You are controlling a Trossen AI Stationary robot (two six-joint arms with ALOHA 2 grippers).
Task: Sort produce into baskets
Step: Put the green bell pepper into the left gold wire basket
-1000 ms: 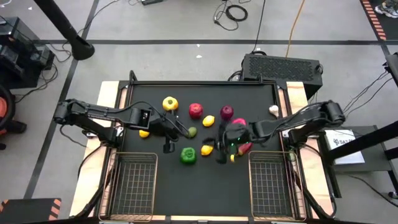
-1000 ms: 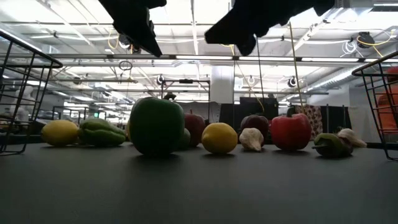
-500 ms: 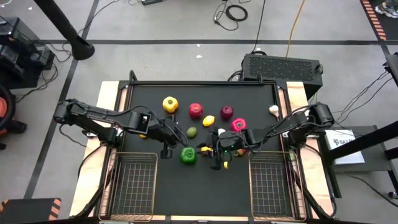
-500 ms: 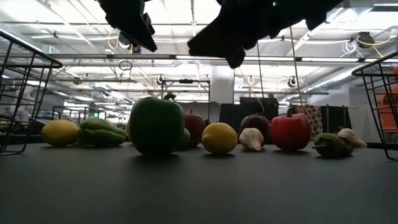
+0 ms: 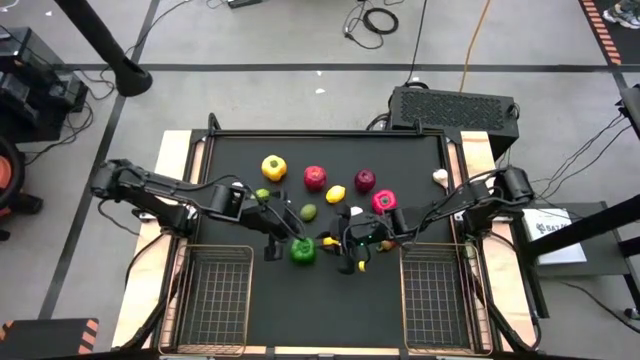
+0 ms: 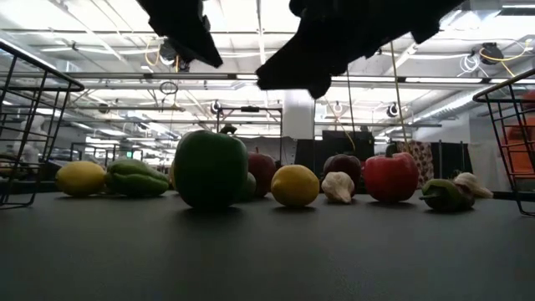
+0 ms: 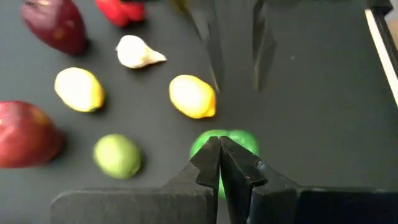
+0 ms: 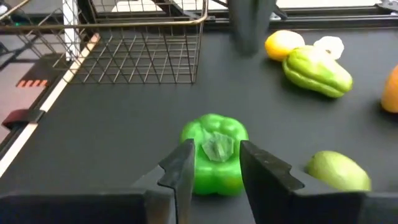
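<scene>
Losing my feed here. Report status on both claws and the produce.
Left claw shut, above the green pepper. Right claw open, empty, facing that pepper. Both baskets empty. Lemon and lime close by.

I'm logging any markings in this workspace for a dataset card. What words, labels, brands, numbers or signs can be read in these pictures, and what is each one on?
None can be read.
White sheet with dark print on the stand beside the black table's right edge, high view: too small and blurred to read.
Toy produce, the two wire-mesh baskets with brass rims, both dark grippers: no visible lettering.
</scene>
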